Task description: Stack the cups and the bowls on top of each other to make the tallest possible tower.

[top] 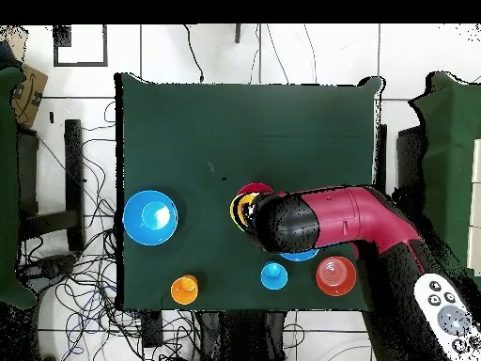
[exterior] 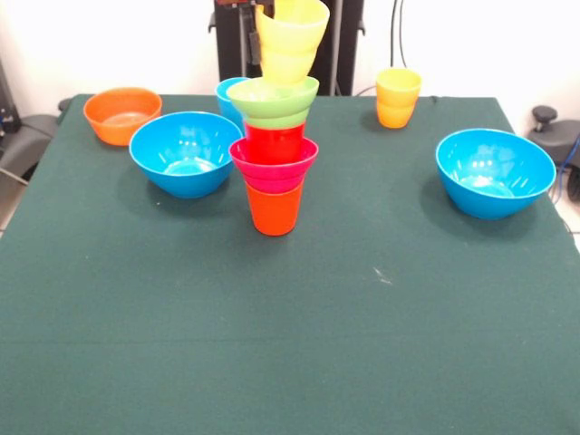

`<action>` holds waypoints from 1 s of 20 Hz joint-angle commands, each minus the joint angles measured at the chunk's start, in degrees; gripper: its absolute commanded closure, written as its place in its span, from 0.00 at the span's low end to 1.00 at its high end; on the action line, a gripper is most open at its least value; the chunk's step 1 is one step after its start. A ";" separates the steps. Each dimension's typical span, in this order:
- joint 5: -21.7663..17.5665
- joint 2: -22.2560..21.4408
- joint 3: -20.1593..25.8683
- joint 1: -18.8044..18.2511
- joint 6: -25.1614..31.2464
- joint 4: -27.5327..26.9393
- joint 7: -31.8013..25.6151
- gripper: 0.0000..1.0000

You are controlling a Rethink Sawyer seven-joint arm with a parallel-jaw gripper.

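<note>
While the tower [exterior: 276, 136] stands at centre frame, orange cup at its base, then pink-red bowl, red cup, lime-green bowl and leaning pale yellow cups, I cannot tell the gripper's state; the arm [top: 329, 221] hides it overhead. Green cloth [exterior: 290, 344] lies bare across the lower frame.

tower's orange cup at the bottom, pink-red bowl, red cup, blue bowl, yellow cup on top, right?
Not quite. In the front view the bowl above the red cup is lime-green, not blue. The rest holds: orange cup at the base, pink-red bowl, yellow cup on top.
</note>
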 commanded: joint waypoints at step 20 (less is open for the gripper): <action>-7.10 5.14 0.35 0.80 7.77 0.74 -9.73 1.00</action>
